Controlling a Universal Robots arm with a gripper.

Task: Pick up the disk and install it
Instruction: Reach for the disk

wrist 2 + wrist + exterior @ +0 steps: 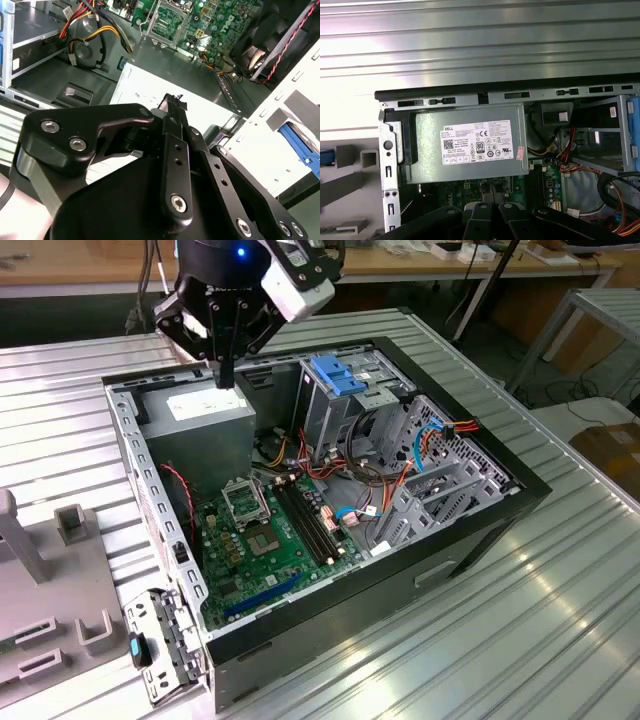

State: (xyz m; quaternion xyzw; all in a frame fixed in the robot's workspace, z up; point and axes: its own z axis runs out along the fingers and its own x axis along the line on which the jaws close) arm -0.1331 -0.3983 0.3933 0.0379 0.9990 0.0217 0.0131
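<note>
**Gripper above the power supply, claw closed and empty**

We see the gripper (227,375) pointing straight down just above the power supply (200,415), its claw pressed together on nothing. The first wrist view adds grey fixture blocks (345,155) beyond the case wall (387,150) beside the power supply, with a blue sliver (325,157) against them. We cannot tell whether this is the disk, nor its long axis.

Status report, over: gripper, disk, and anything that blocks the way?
Gripper shut, empty, over the power supply. Disk not gripped. Loose cables beside the drive cage.
</note>
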